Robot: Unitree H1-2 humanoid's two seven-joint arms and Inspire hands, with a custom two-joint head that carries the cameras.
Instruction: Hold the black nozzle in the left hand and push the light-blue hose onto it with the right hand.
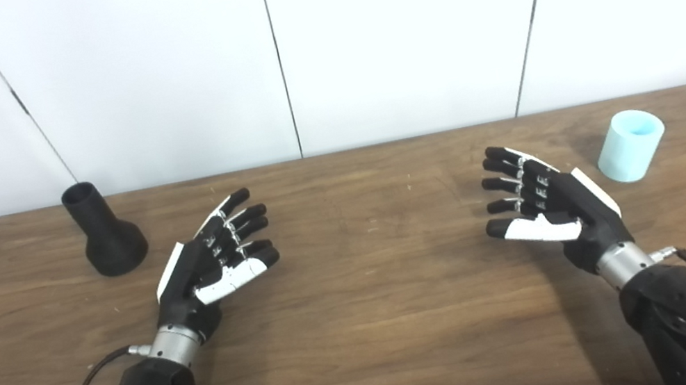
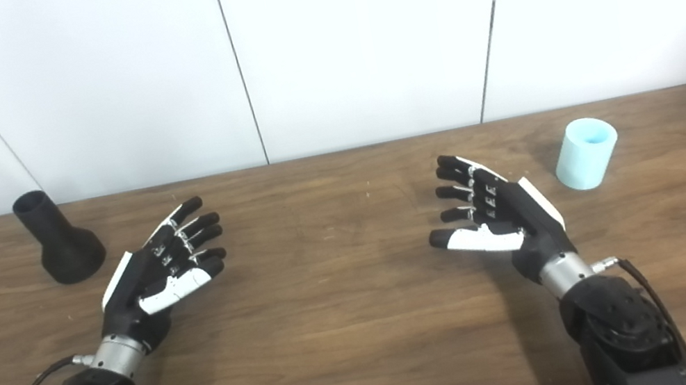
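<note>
**Both hands empty before the first grasp**

Left to right across the wooden surface [image 1: 367,329]. The nozzle [image 1: 103,231], black, stands upright on its flared base near the far left edge, narrow open end up. Just right of it and nearer the camera, the left hand [image 1: 211,265] hovers palm inward, its fingers [image 1: 245,220] extended and slightly apart, holding nothing. Well apart, past the bare middle of the surface, the right hand [image 1: 546,206] mirrors it, fingers [image 1: 503,182] likewise spread and empty. Furthest right, the hose [image 1: 631,145], a short light-blue tube, stands on end with its opening up, tilted a little in appearance.

Neither part is grasped yet. Likely hazards from here: the nozzle's taper may let closing fingers slide upward, tipping it; the light hose may topple and roll toward the edge if one finger touches it first. If either part is gripped near its mating end, fingers would block the push, and misaligned axes would jam the hose on the rim.
</note>
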